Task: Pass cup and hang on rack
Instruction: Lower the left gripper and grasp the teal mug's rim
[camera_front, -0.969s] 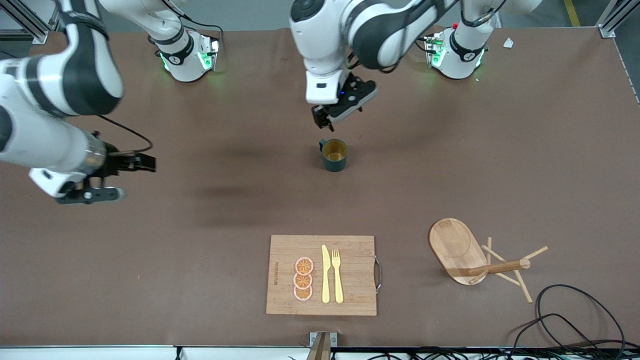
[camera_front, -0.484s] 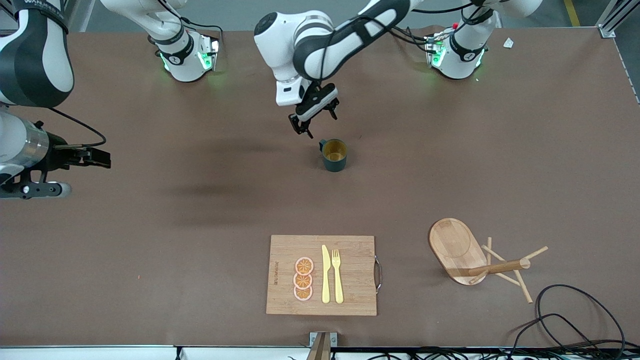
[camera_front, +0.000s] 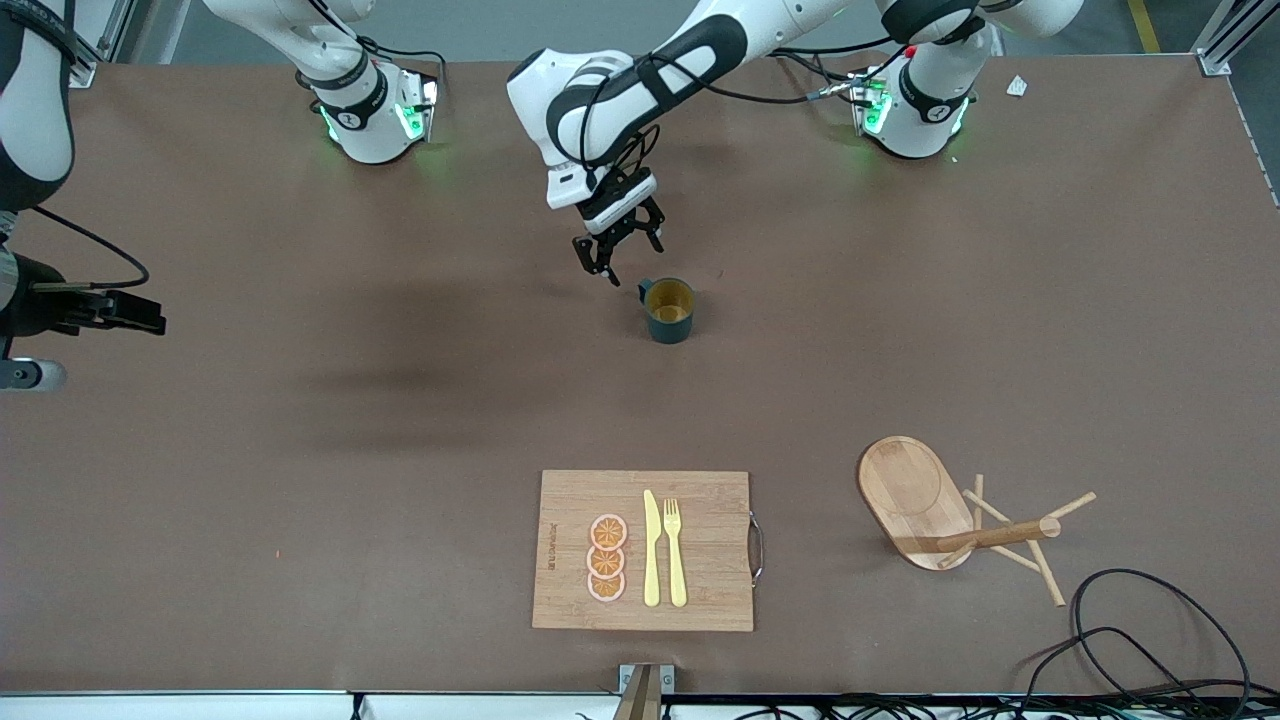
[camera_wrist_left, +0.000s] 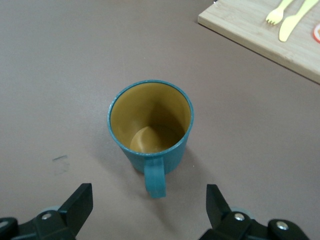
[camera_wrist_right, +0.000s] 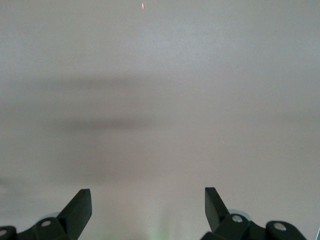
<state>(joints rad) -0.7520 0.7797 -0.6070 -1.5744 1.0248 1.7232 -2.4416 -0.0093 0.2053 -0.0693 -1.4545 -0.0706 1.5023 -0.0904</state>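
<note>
Nothing is judged done yet: the teal mug is seen upright on the counter, ungrasped, just below the left gripper with fingers spread, the right gripper waiting spread, the mug tree bare.

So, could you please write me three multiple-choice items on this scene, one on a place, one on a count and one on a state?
1. Where does the cup stand?
A. on the bare table
B. on the cutting board
C. on the rack's base

2. How many orange slices lie on the cutting board?
A. one
B. three
C. five

3. How is the rack?
A. upright
B. tipped on its side
C. held by a gripper

Answers: 1 A, the cup sits alone on brown table by the open left gripper. 2 B, three slices lie in a row beside the knife. 3 A, its post stands up and its base lies flat.
</note>
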